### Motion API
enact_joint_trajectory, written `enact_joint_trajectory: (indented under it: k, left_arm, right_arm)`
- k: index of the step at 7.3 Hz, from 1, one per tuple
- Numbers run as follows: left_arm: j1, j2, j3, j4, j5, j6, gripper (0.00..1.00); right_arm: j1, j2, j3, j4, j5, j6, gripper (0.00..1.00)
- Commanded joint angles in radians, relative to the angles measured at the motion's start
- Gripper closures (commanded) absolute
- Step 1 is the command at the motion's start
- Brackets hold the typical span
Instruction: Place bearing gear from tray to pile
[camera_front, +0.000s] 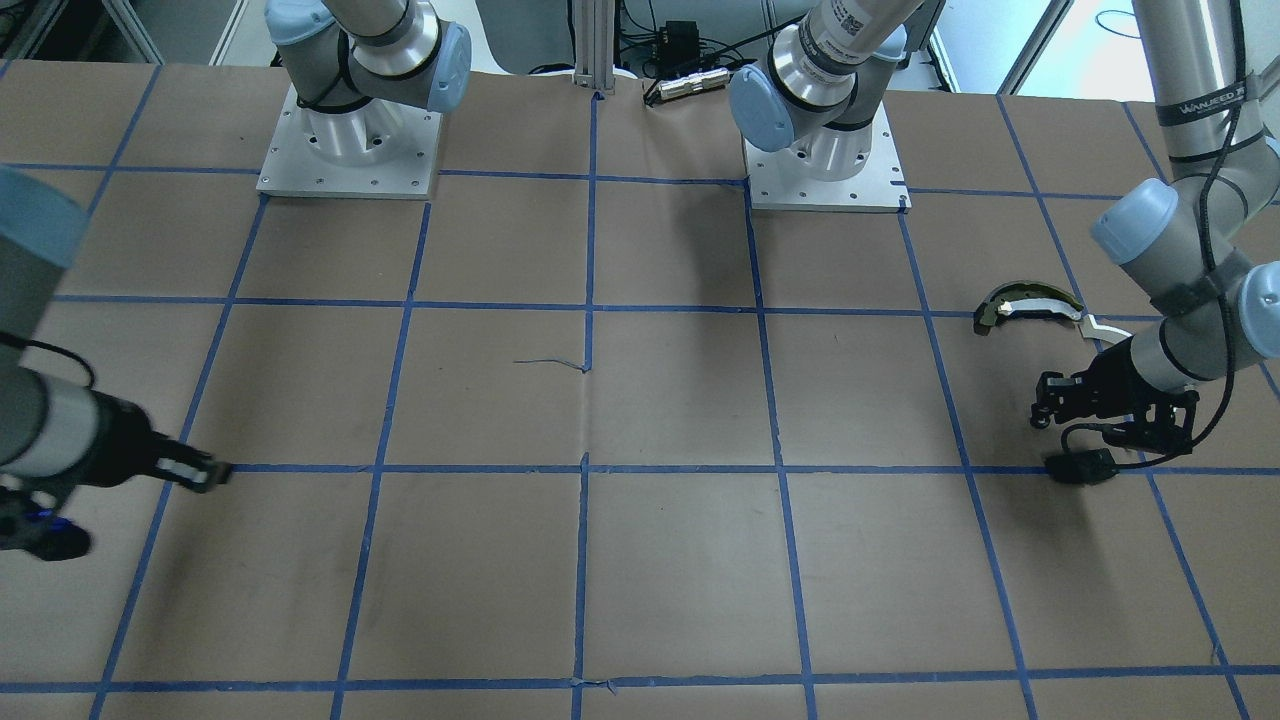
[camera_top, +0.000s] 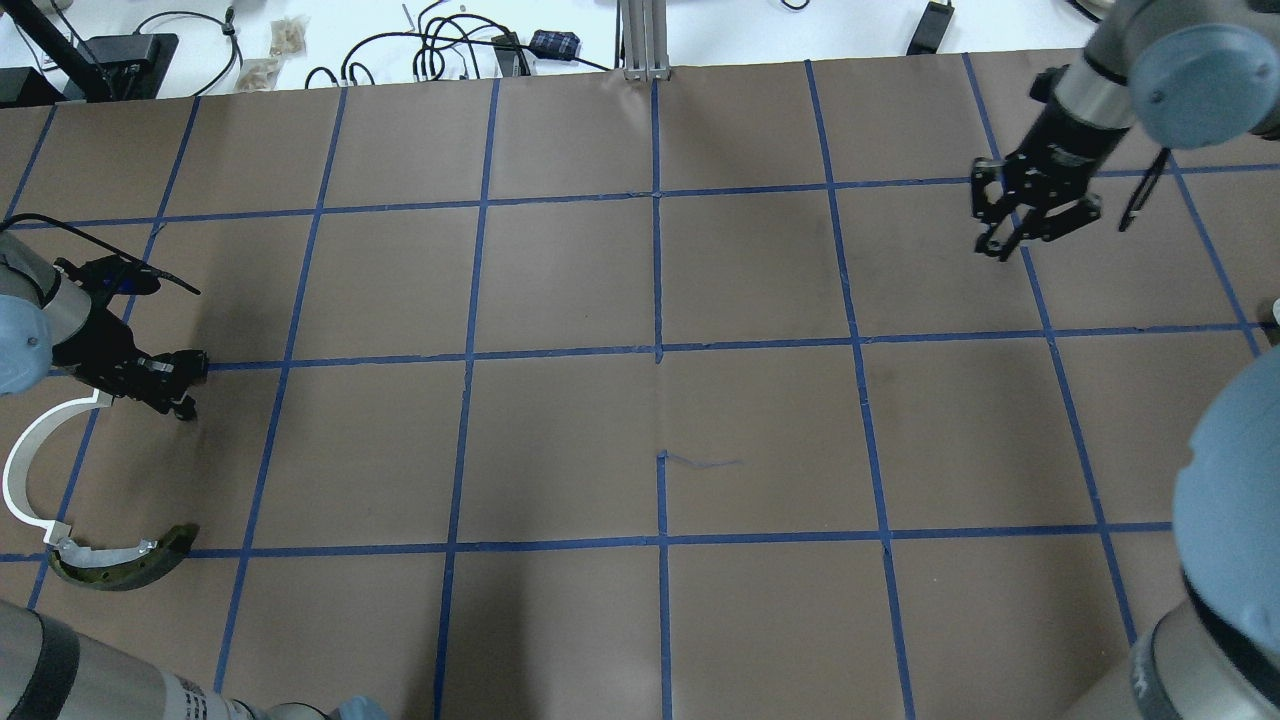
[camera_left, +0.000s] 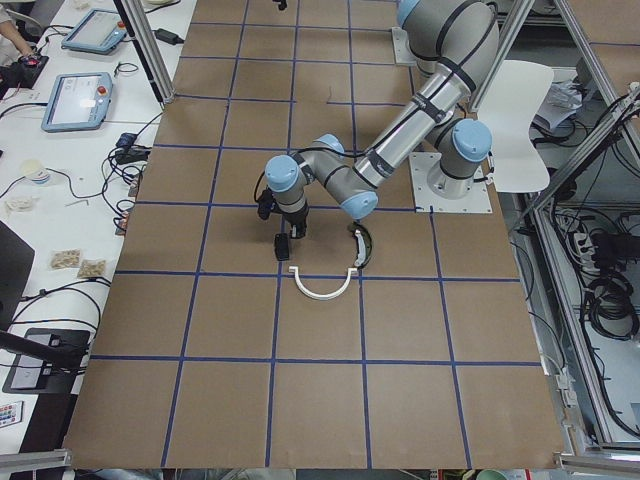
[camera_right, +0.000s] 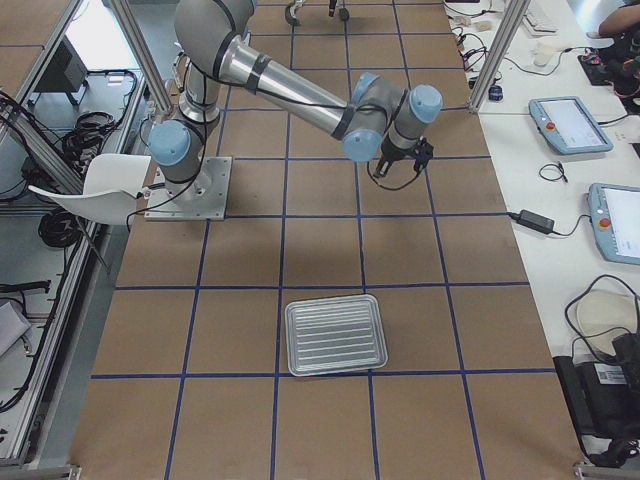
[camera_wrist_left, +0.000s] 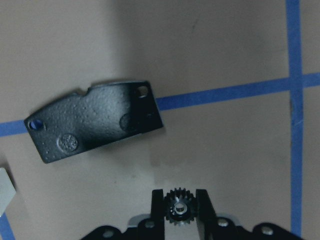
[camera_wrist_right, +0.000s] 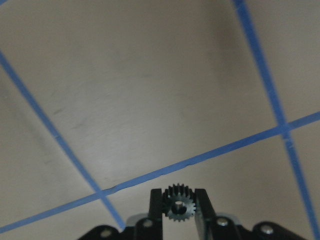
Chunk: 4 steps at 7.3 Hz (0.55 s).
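Observation:
The pile lies at the table's left end: a thin white arc strip (camera_top: 22, 455), a dark olive-edged curved piece (camera_top: 120, 562) and a flat black plate (camera_wrist_left: 95, 122). My left gripper (camera_top: 182, 388) hovers beside the arc's end and is shut on a small dark bearing gear (camera_wrist_left: 178, 206), just short of the black plate. My right gripper (camera_top: 1003, 243) is over bare table at the far right and is shut on a second small gear (camera_wrist_right: 175, 202). The ribbed silver tray (camera_right: 335, 333) shows only in the exterior right view.
The brown table (camera_top: 640, 420) carries a grid of blue tape lines. The two arm bases (camera_front: 350, 150) stand at the robot's edge. Cables and small boxes (camera_top: 450, 50) lie beyond the far edge.

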Motion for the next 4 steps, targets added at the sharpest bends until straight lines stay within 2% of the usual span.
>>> enact_joint_trajectory:
  k: [1,2,4]
  left_arm:
    - [0.009,-0.009,0.008,-0.009,-0.001,-0.009,0.0]
    - [0.002,0.014,0.028,-0.021,0.001,-0.01,0.0]
    - [-0.021,0.045,0.137,-0.177,-0.002,-0.059,0.0]
  right_arm:
    - [0.293,0.024,0.052,-0.098,0.065,0.307,1.0]
    - [0.379,0.024,0.086,-0.113,0.105,0.325,1.0]
    - [0.516,0.048,0.118,-0.239,0.103,0.453,1.0]
